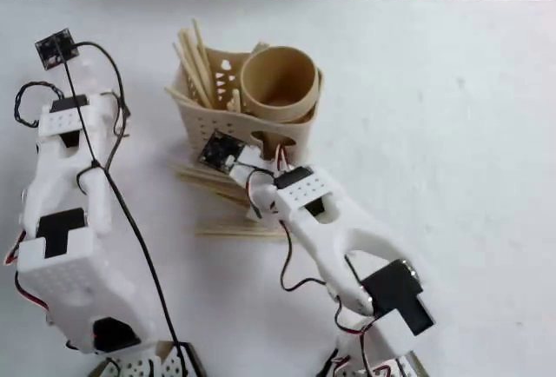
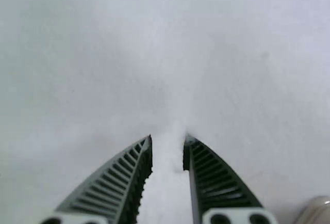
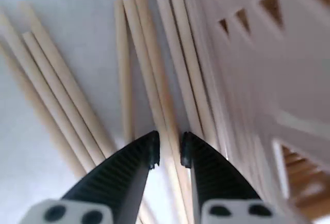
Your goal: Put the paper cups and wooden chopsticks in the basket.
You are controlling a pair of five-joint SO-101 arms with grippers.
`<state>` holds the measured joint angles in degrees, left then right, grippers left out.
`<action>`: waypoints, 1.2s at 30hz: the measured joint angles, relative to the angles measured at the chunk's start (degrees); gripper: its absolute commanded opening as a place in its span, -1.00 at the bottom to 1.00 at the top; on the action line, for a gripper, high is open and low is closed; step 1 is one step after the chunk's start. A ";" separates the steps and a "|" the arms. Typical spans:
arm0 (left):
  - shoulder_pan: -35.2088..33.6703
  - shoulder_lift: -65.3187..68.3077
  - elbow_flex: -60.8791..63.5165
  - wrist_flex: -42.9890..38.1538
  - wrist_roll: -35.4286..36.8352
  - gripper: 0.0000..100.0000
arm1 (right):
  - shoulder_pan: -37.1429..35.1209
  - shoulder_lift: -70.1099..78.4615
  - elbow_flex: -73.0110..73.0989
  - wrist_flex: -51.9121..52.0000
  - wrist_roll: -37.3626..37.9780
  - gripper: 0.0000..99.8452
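A cream slatted basket point(image 1: 208, 121) stands at the middle back of the table. Inside it are a paper cup point(image 1: 280, 82) and a bundle of wooden chopsticks point(image 1: 195, 64) that stick up at its left. Several loose chopsticks point(image 1: 234, 231) lie on the table in front of the basket. My right arm point(image 1: 304, 195) is over them, close to the basket wall point(image 3: 268, 69). My right gripper point(image 3: 168, 149) is down among the loose chopsticks point(image 3: 51, 74), its fingers on either side of two chopsticks. My left gripper point(image 2: 167, 141) hangs over bare table, slightly open with nothing between its fingers.
The left arm point(image 1: 65, 160) stretches along the left side of the white table, its black cable trailing toward the front edge. White tabletop point(image 1: 452, 134) extends to the right of the basket. Dark and red items line the far edge.
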<state>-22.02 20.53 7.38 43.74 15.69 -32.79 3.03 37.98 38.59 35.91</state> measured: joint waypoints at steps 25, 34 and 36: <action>0.00 0.00 0.00 0.00 0.00 -0.76 | -2.90 -10.37 -0.88 13.36 4.31 -0.97; 0.00 0.00 0.00 -0.09 0.00 -0.76 | -6.95 -14.33 3.60 14.42 4.40 -0.75; 0.00 0.00 0.00 -0.09 0.00 -0.76 | -10.37 -14.33 5.54 14.42 4.40 -0.73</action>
<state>-22.02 20.53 7.38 43.65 15.69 -43.16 -11.30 43.52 53.01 40.31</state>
